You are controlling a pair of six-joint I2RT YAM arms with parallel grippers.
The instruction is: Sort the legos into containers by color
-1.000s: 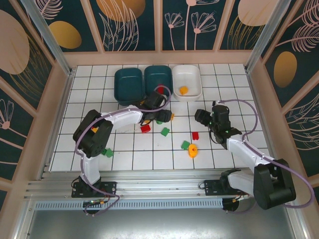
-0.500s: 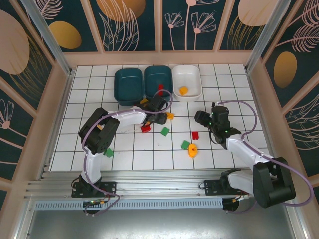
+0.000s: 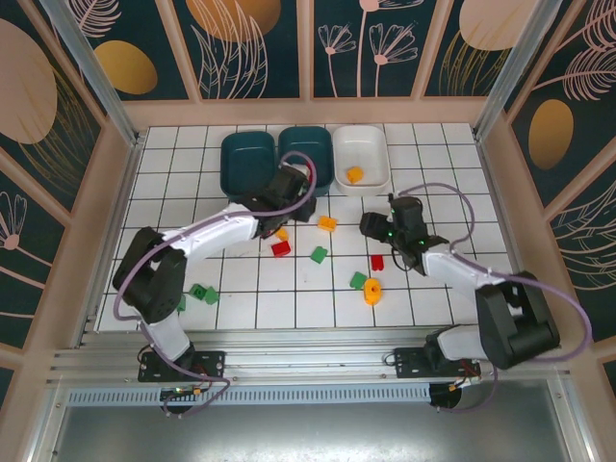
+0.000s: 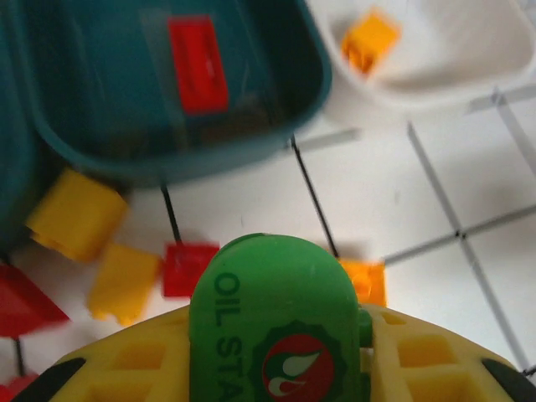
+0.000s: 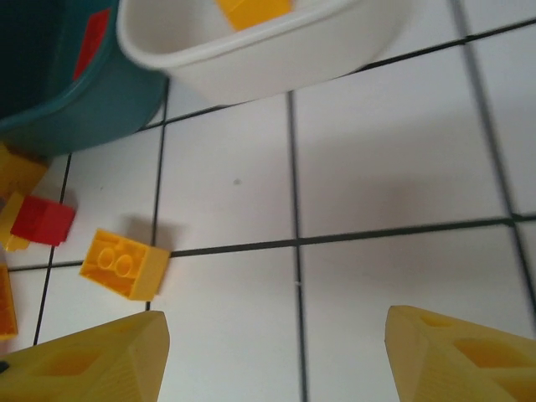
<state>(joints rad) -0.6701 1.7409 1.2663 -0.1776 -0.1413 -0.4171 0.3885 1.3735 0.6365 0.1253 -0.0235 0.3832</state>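
Since a second ago the left gripper (image 4: 280, 368) has lifted off the table (image 3: 173, 192), clamped on a green brick (image 4: 272, 301), and sits at the near rim of the middle teal tub (image 4: 311, 88). That tub holds a red brick (image 4: 197, 63), so green probably goes in the left teal tub (image 3: 229, 159): shift left. The right gripper (image 5: 275, 335) has edged left, wide open and empty, near an orange brick (image 5: 126, 264). The tubs line the table's far edge; there are free tiles to the right.

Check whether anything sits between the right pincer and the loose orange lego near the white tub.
Nothing visible does. The right pincer is open, with bare tile between it and the orange lego. From that lego to the white tub the tile also looks bare.
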